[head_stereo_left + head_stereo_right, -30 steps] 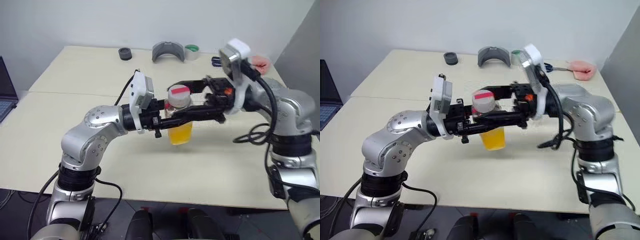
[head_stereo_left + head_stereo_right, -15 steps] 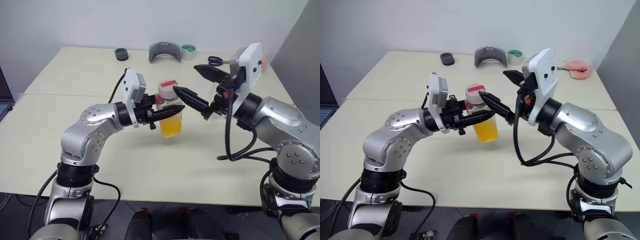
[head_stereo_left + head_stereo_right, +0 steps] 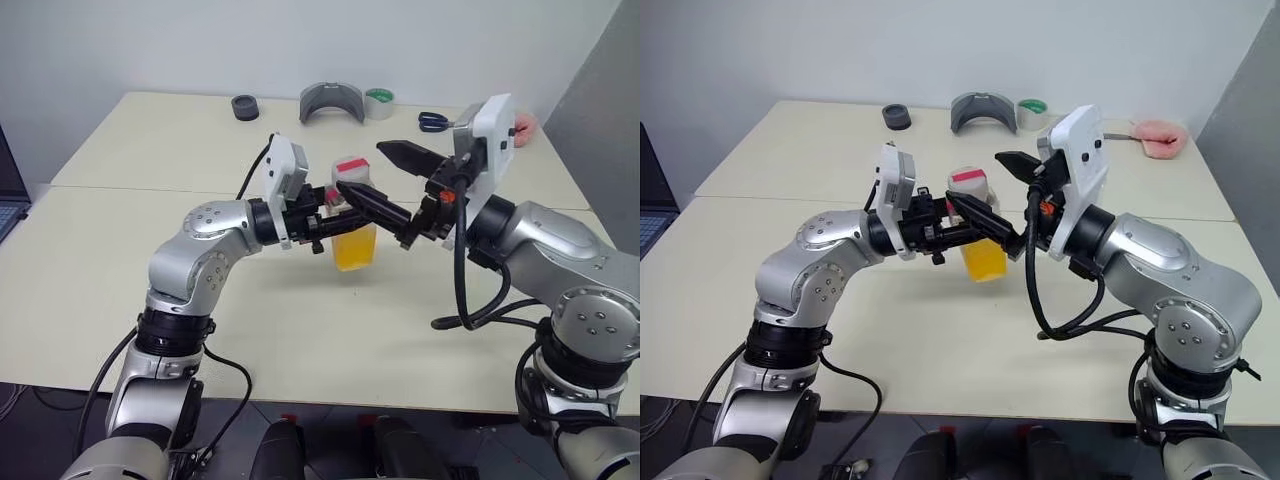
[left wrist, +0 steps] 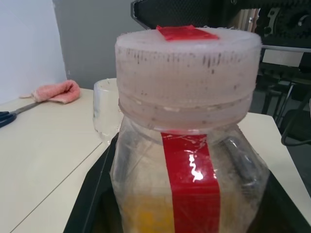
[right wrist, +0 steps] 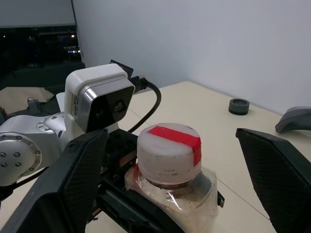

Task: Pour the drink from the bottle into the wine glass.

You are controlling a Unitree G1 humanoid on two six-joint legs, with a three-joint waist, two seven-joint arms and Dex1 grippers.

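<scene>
left pincer (image 3: 322, 212): clenched on the bottle (image 3: 354, 222), gripping at shoulder height just under the cap (image 5: 168, 151); bottle upright, held clear above the surface (image 3: 150, 270).
right pincer (image 3: 392, 182): released, jaws spread wide, one finger passing in front of the bottle near the cap, the other well above and behind it.
cap vs right pincer: sits between the two spread fingers in the right wrist view, roughly centred, no contact visible.
drink (image 3: 355, 247): fills only the lower part of the bottle, below both pincers.
wine glass (image 4: 106, 112): clear rim glimpsed behind the bottle in the left wrist view, beyond the left pincer's grip; standing on the surface, well apart from both pincers.
step, by judgement: cap still on, so looks like lining up to unscrew before any pouring.
risk 1: closing off-centre on the cap, then fingers slip off the ribbed rim and nothing turns.
risk 2: twisting against a soft plastic bottle, so bottle may rotate or squash inside the left pincer's hold and tilt.
risk 3: squeezing too hard once the cap loosens, pushing drink up and out over the surface.
risk 4: lower right finger lies close across the bottle's front; nudging it sideways could drag it out of the grip.
</scene>
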